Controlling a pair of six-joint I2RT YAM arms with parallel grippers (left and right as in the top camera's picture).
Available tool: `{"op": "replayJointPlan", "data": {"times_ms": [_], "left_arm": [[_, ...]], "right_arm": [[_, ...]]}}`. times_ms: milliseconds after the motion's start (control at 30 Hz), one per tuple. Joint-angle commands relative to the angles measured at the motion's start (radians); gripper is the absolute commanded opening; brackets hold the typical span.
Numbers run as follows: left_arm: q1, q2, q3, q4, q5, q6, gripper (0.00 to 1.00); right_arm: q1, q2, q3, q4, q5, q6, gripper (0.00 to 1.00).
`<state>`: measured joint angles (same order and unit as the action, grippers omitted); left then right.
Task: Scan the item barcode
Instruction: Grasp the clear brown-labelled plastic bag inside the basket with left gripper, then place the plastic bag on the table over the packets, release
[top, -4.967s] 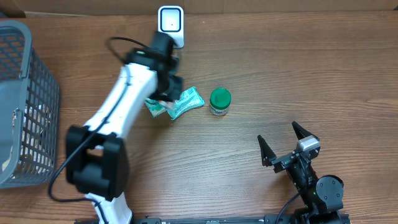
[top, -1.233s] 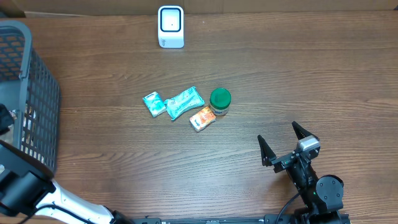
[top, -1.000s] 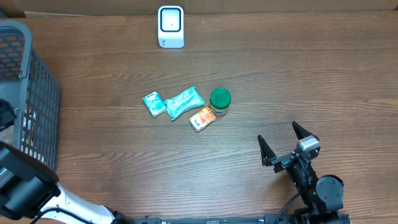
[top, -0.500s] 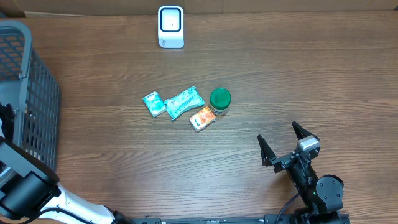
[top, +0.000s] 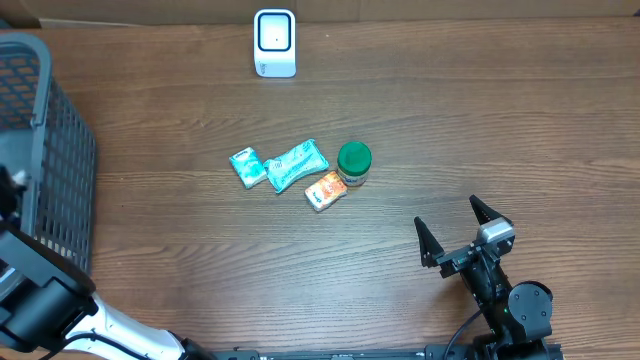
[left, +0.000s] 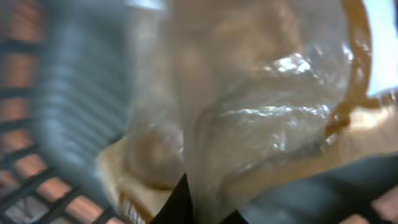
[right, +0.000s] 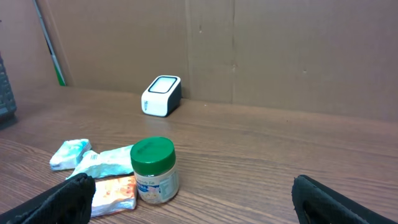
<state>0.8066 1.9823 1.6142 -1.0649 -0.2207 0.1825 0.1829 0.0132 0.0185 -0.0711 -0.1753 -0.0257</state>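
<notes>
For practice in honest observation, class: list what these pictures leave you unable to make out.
Overhead: basket contents, hidden by its mesh wall and the left edge.
Left wrist: plastic-wrapped item, blurred and too close; no barcode readable.
Right wrist: jar label print, too small.

White-and-black left arm reaches past the left frame edge. Left end effector clamped tight, dark fingertips barely showing. Black right end effector low, fingers spread wide.
</notes>
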Motion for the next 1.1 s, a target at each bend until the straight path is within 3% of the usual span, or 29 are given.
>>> {"op": "replayJointPlan", "data": {"times_ms": [0, 133, 300, 533, 767, 1067], "left_arm": [[-0.025, -0.065, 0.24, -0.071, 0.008, -0.124, 0.04], [-0.067, -0.171, 0.405, -0.128, 0.008, -0.184, 0.04], [-0.178, -0.342, 0.465, -0.126, 0.014, -0.203, 0.04], [-0.527, -0.413, 0.45, -0.24, 0.03, -0.271, 0.04], [-0.935, -0.362, 0.188, -0.193, -0.002, -0.28, 0.04], [-1.227, -0.24, -0.111, 0.02, 0.026, -0.299, 0.04]], "right_arm": [[-0.008, -0.003, -0.01, 0.003, 0.01, 0.002, 1.0], [-0.008, -0.003, -0.01, 0.003, 0.01, 0.002, 1.0], [-0.008, -0.003, -0.01, 0.003, 0.01, 0.002, 1.0], [-0.008, -0.003, -0.01, 0.003, 0.01, 0.002, 1.0], [-0.008, -0.003, -0.01, 0.003, 0.01, 0.002, 1.0], [-0.008, -0.003, -0.01, 0.003, 0.01, 0.002, 1.0]]}}
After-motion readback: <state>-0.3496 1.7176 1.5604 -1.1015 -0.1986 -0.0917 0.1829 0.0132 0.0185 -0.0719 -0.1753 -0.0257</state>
